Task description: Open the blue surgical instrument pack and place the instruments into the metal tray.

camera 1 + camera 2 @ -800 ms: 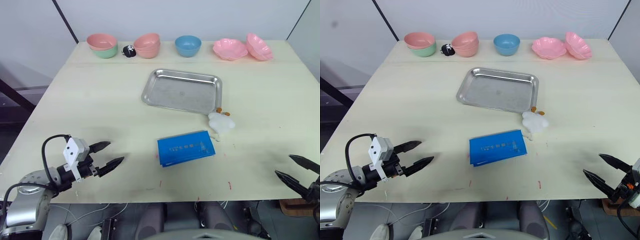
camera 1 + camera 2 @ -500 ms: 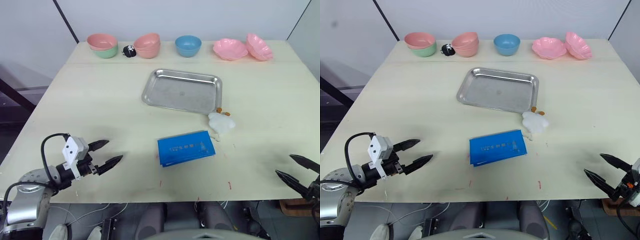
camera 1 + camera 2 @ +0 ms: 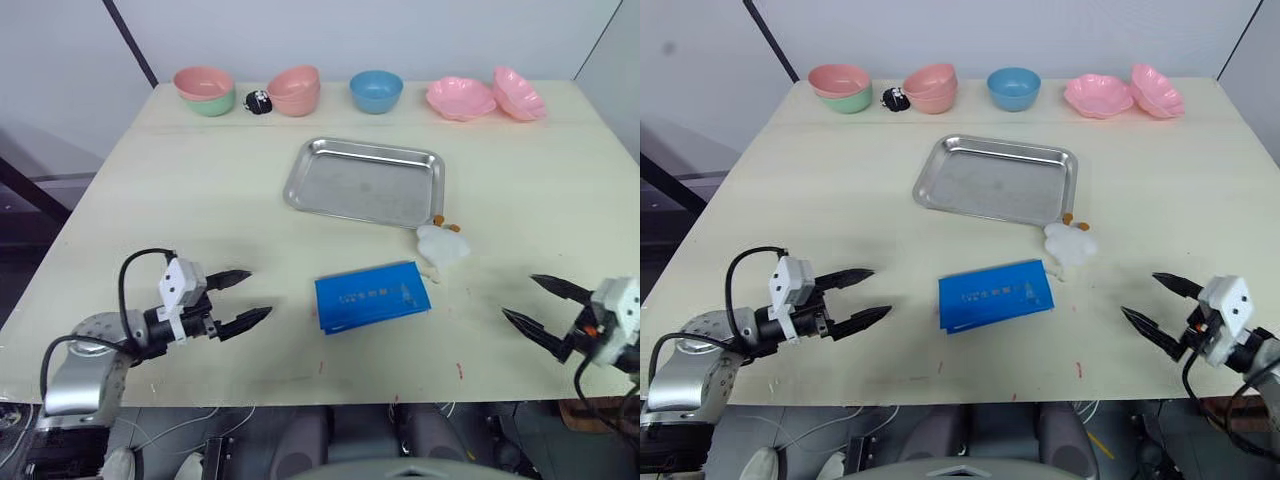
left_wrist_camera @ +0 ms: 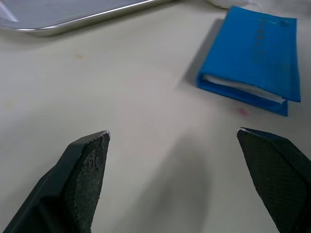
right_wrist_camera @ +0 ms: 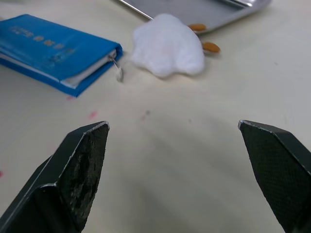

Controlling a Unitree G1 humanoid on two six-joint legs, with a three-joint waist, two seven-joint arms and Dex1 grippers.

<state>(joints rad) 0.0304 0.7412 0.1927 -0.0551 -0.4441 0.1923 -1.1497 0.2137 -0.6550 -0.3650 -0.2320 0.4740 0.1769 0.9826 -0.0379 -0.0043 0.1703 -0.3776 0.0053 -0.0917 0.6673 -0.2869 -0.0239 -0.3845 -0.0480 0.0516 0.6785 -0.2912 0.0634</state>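
Observation:
The blue surgical instrument pack (image 3: 371,296) lies folded shut on the table near its front, with pale lining showing at one edge (image 4: 252,58). The instruments are hidden. Just beyond the pack sits the metal tray (image 3: 365,185), with nothing in it. My left gripper (image 3: 258,293) hovers open over the table to the left of the pack, fingers pointing at it, holding nothing. On the other side, my right gripper (image 3: 519,296) is also open with nothing in it and points toward the pack (image 5: 53,48).
A white toy with orange feet (image 3: 442,245) lies between the tray's near right corner and the pack. Along the far edge stand a pink bowl on a green one (image 3: 205,90), stacked pink bowls (image 3: 295,90), a blue bowl (image 3: 376,90) and two pink scalloped dishes (image 3: 460,97).
Both grippers have moved inward toward the pack: the left one to the right, the right one to the left and over the table. Both stayed open. The pack has not moved.

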